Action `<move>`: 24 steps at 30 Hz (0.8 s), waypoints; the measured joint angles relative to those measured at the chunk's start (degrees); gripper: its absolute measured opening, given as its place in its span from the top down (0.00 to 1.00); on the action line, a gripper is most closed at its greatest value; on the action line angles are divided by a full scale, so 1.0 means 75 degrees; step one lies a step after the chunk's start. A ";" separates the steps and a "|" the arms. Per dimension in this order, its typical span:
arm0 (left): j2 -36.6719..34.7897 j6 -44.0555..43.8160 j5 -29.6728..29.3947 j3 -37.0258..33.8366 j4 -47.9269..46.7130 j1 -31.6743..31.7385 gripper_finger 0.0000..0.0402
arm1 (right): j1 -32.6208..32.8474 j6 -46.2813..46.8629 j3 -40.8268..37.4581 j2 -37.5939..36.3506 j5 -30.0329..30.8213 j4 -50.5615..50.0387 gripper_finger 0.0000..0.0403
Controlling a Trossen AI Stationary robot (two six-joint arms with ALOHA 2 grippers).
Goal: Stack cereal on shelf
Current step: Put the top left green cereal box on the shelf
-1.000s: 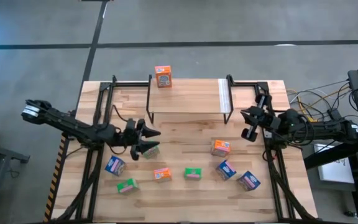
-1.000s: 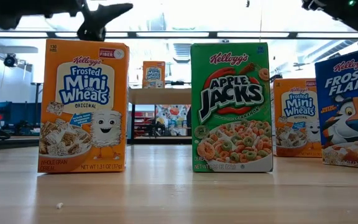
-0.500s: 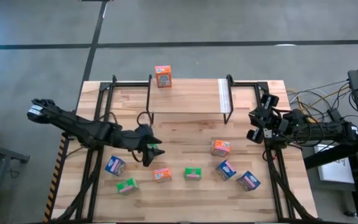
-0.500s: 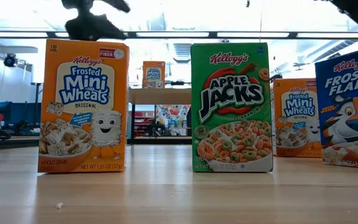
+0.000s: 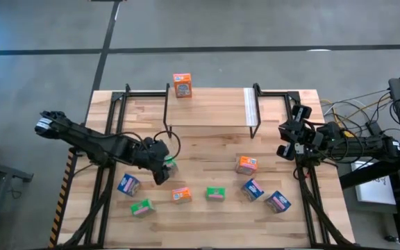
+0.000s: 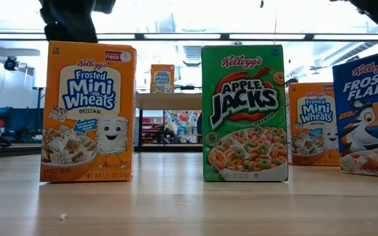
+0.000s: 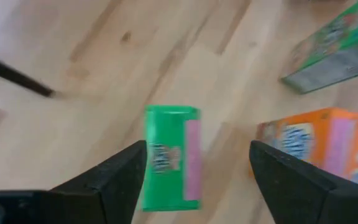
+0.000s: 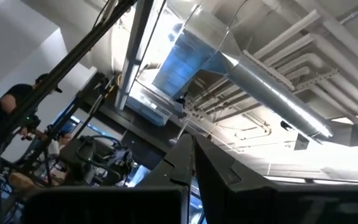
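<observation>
A green cereal box [image 7: 170,158] stands upright on the tabletop. My left gripper [image 7: 197,149] is open and points down over it, with the box between the fingers, close to one of them. In the high view the left gripper [image 5: 160,165] covers most of this green box [image 5: 171,165]. One orange box [image 5: 182,85] stands on the far edge of the shelf [image 5: 210,107]. Several more boxes stand on the table nearer the front. My right gripper [image 5: 287,141] waits shut by the table's right edge, pointing up.
Near the left gripper stand an orange box [image 5: 180,195], a blue box [image 5: 128,185] and a green box [image 5: 142,207]. Further right are a green box [image 5: 216,194], an orange box [image 5: 246,164] and two blue boxes [image 5: 252,189] [image 5: 278,201]. Black frame legs [image 5: 167,111] flank the shelf.
My left gripper has tipped from pointing level toward the table's right to pointing down, and has come over the green box. It stays open. My right arm has drawn back slightly toward the table's right edge. No box has moved.
</observation>
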 joint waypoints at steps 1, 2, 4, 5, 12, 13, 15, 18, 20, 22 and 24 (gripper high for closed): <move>-0.0001 0.0201 -0.0108 -0.0004 -0.0083 -0.0018 0.30 | 0.0000 0.0000 -0.0001 0.0000 0.0002 -0.0016 0.98; -0.0001 0.0436 -0.0153 -0.0046 -0.0090 -0.0048 0.29 | 0.0000 0.0000 -0.0002 0.0003 0.0000 -0.0028 0.98; 0.0000 0.0944 -0.0157 -0.0201 -0.0006 -0.0095 0.27 | 0.0000 0.0001 -0.0004 0.0003 0.0003 -0.0055 0.98; 0.0005 0.1126 -0.0152 -0.0301 0.0094 -0.0102 0.26 | 0.0000 0.0012 -0.0004 0.0004 0.0003 -0.0058 0.98; 0.0005 0.1201 -0.0358 -0.0607 0.0253 -0.0090 0.26 | 0.0000 0.0079 -0.0004 0.0006 0.0003 -0.0125 0.98; 0.0005 0.1171 -0.0368 -0.0613 0.0252 -0.0090 0.26 | 0.0000 0.0114 -0.0004 0.0006 0.0003 -0.0124 0.98; 0.0005 0.1148 -0.0368 -0.0616 0.0294 -0.0090 0.26 | 0.0000 0.0186 -0.0004 0.0006 0.0006 -0.0124 0.98; 0.0005 0.1143 -0.0382 -0.0658 0.0426 -0.0090 0.26 | 0.0000 0.0228 -0.0004 0.0006 0.0006 -0.0124 0.98; 0.0005 0.1139 -0.0384 -0.0785 0.0556 -0.0093 0.26 | 0.0000 0.0270 -0.0004 0.0006 0.0006 -0.0124 0.98; 0.0005 0.1074 -0.0382 -0.0992 0.0859 -0.0093 0.26 | 0.0000 0.0335 -0.0004 0.0006 0.0006 -0.0130 0.98; 0.0005 0.0996 -0.0341 -0.1188 0.1012 -0.0093 0.26 | 0.0000 0.0368 -0.0004 0.0006 0.0006 -0.0135 0.98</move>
